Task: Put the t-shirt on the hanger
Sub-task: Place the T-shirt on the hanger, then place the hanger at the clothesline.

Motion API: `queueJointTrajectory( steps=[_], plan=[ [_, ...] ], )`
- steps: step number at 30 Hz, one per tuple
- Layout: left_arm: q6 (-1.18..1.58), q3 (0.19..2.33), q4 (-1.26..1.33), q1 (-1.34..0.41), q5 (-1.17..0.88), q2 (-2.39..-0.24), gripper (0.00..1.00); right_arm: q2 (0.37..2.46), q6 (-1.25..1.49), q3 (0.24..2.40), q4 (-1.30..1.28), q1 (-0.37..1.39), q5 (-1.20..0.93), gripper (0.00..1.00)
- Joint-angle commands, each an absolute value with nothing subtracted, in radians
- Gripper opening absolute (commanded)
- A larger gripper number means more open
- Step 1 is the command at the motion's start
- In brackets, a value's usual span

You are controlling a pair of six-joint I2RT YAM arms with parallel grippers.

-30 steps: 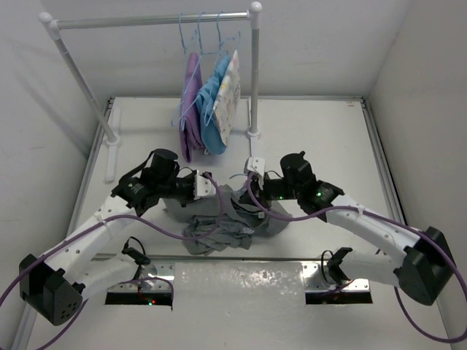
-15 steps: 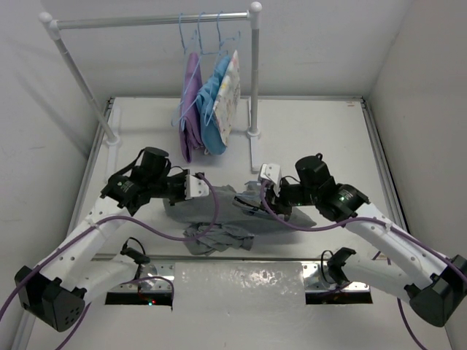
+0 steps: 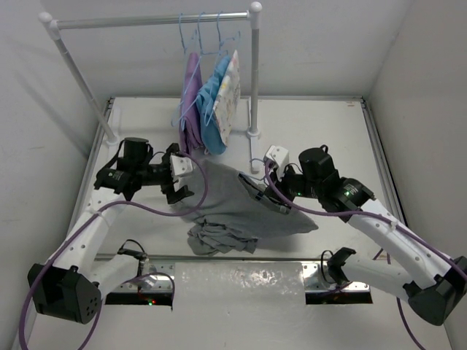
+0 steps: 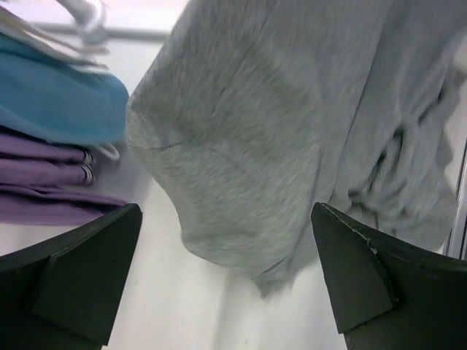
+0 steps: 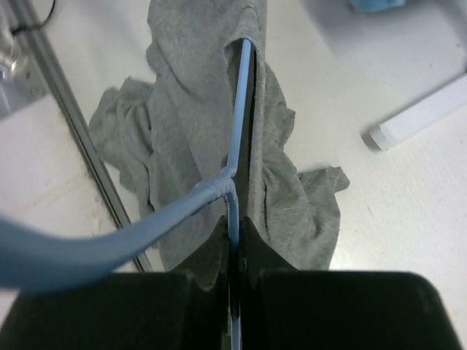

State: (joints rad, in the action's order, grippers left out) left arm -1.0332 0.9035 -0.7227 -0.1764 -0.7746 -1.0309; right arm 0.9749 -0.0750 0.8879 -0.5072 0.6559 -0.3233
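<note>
Near the middle of the white table [image 3: 328, 131], the right gripper [image 5: 233, 230] clamps the thin light-blue plastic hanger [image 5: 238, 124] — grey fabric t-shirt [image 3: 241, 204] draped over it, trailing toward 6 o'clock — left gripper [image 4: 222, 219] at its 9 o'clock, spread wide, gripping nothing.

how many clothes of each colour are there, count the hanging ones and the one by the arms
purple fabric garment on the rail: 1
blue fabric garment on the rail: 1
white patterned fabric garment on the rail: 1
grey fabric t-shirt between the arms: 1
total: 4
</note>
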Motion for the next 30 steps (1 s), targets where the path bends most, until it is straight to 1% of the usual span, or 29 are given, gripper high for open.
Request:
queueJointTrajectory(
  steps=[1, 4, 6, 7, 9, 10, 11, 14, 15, 17, 18, 19, 20, 21, 22, 23, 24, 25, 26, 27, 29, 30],
  plan=[
    [-0.785, 0.902, -0.482, -0.175, -0.874, -1.0, 1.0, 0.979, 0.106, 0.928, -0.414, 0.652, -0.215, 0.0],
    [-0.703, 0.925, -0.445, -0.179, -0.899, -1.003, 1.0, 0.942, 0.196, 0.923, -0.458, 0.652, -0.066, 0.0],
    [-0.712, 0.948, -0.513, -0.215, -0.893, -1.002, 1.0, 0.911, 0.244, 0.923, -0.474, 0.65, -0.002, 0.0],
    [-0.757, 0.956, -0.55, -0.234, -0.893, -1.003, 1.0, 0.879, 0.25, 0.917, -0.472, 0.646, -0.002, 0.0],
    [-0.825, 0.968, -0.665, -0.358, -0.868, -1.011, 1.0, 0.859, 0.279, 0.919, -0.463, 0.605, -0.049, 0.0],
    [-0.821, 0.963, -0.675, -0.414, -0.794, -1.008, 1.0, 0.858, 0.288, 0.931, -0.472, 0.585, -0.055, 0.0],
    [-0.809, 0.957, -0.666, -0.516, -0.757, -1.005, 1.0, 0.861, 0.296, 0.939, -0.479, 0.557, -0.048, 0.0],
    [-0.723, 0.95, -0.609, -0.647, -0.643, -1.0, 1.0, 0.89, 0.325, 0.966, -0.486, 0.537, 0.079, 0.0],
    [-0.703, 0.974, -0.609, -0.673, -0.588, -1.009, 0.98, 0.896, 0.348, 0.962, -0.467, 0.534, 0.103, 0.0],
    [-0.706, 1.015, -0.636, -0.747, -0.543, -1.067, 0.94, 0.914, 0.392, 0.956, -0.405, 0.505, 0.158, 0.0],
    [-0.701, 1.063, -0.67, -0.77, -0.528, -1.092, 0.88, 0.917, 0.453, 0.937, -0.378, 0.499, 0.178, 0.0],
    [-0.686, 1.084, -0.675, -0.793, -0.49, -1.136, 0.84, 0.916, 0.49, 0.922, -0.312, 0.494, 0.242, 0.0],
    [-0.669, 1.104, -0.669, -0.84, -0.465, -1.156, 0.83, 0.901, 0.533, 0.899, -0.273, 0.494, 0.285, 0.0],
    [-0.623, 1.141, -0.657, -0.863, -0.441, -1.176, 0.83, 0.887, 0.634, 0.835, -0.227, 0.494, 0.328, 0.0],
    [-0.592, 1.156, -0.635, -0.883, -0.39, -1.207, 0.83, 0.868, 0.696, 0.797, -0.13, 0.492, 0.377, 0.0],
    [-0.557, 1.167, -0.599, -0.908, -0.367, -1.216, 0.85, 0.848, 0.762, 0.754, -0.085, 0.492, 0.476, 0.0],
    [-0.469, 1.172, -0.487, -0.911, -0.348, -1.219, 0.88, 0.812, 0.866, 0.677, -0.031, 0.494, 0.527, 0.0],
    [-0.433, 1.163, -0.426, -0.913, -0.324, -1.215, 0.89, 0.801, 0.912, 0.648, 0.053, 0.494, 0.564, 0.0],
    [-0.404, 1.154, -0.306, -0.916, -0.313, -1.213, 0.92, 0.795, 0.958, 0.629, 0.073, 0.495, 0.636, 0.0],
    [-0.369, 1.129, -0.257, -0.92, -0.295, -1.213, 0.93, 0.807, 1.019, 0.618, 0.086, 0.495, 0.659, 0.0],
    [-0.362, 1.123, -0.192, -0.942, -0.275, -1.229, 0.99, 0.842, 1.072, 0.635, 0.071, 0.497, 0.689, 0.0],
    [-0.354, 1.132, -0.192, -0.948, -0.272, -1.264, 1.0, 0.88, 1.074, 0.649, 0.075, 0.5, 0.689, 0.0]
  ],
)
